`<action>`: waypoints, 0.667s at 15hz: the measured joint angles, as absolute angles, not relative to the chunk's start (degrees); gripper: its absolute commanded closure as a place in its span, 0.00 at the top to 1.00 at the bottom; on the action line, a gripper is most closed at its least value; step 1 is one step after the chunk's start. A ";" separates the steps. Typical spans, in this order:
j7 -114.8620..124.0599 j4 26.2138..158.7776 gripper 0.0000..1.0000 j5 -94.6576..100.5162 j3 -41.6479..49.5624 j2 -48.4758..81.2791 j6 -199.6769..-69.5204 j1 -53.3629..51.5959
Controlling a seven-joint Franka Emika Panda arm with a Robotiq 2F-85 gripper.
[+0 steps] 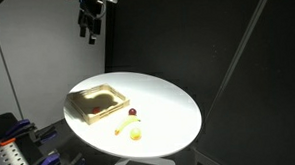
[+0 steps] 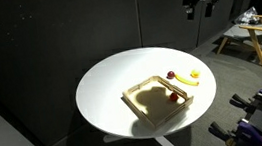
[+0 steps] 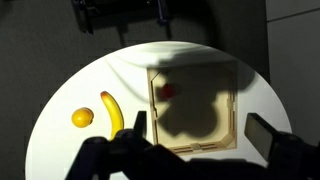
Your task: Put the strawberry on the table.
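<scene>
Gripper: high above the table, fingers spread, empty.
Strawberry: inside the wooden tray, near the table edge.

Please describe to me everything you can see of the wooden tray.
The wooden tray is shallow and nearly square, of pale wood, with a low raised rim all around. It lies flat on the round white table, off the centre. A dark shadow covers much of its floor. Inside, near one wall, lies the small red strawberry. A yellow banana lies outside, beside it but apart.
</scene>
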State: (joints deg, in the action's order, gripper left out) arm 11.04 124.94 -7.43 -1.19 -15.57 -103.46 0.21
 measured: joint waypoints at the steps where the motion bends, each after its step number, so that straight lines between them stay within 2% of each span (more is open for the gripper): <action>1: 10.80 125.66 1.00 -6.87 -1.64 -15.58 -104.67 -0.05; 10: 7.59 134.74 1.00 -2.00 -4.84 -15.64 -119.35 -2.89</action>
